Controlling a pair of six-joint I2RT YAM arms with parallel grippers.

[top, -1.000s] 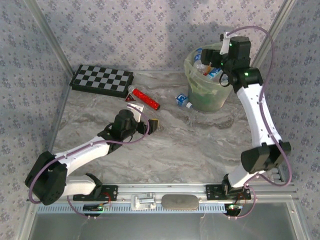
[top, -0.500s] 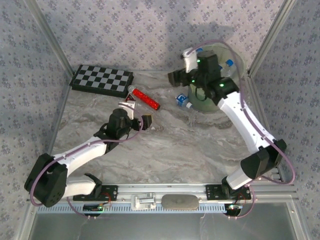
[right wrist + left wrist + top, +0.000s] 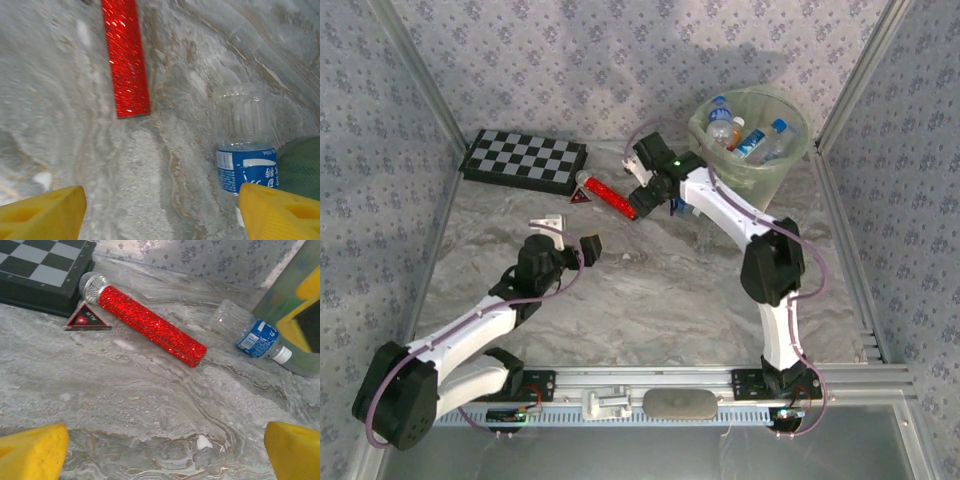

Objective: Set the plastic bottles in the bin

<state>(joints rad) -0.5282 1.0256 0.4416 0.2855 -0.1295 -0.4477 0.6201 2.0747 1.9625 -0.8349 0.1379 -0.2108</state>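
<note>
Hovering low over the table (image 3: pixel 650 300) toward its far edge, your right gripper (image 3: pixel 160 212) has its fingers apart with nothing between them. The last loose bottle (image 3: pixel 244 145) lies on its side just off the right-hand finger, not yet inside the gap. It sits near the far edge, a little right of the middle, right beside the foot of the bin (image 3: pixel 782 168). Several other bottles (image 3: pixel 745 138) are already inside the bin. The red stick (image 3: pixel 125 55) lies near the bottle on the other side but apart from it; leave it alone.

Your left gripper (image 3: pixel 162 452) is spread wide and empty, hanging nearer the middle of the table and looking toward the same bottle.

The bottle looks empty and thin-walled, so expect it to be very light, springy and quick to roll or skid if a finger nudges it. A hard squeeze on the clear ribbed body would probably dent it and let it pop out. Take it across the blue label or up by the shoulder near the cap, where the plastic should be stiffer. Line the fingers up across its length and close gently.
</note>
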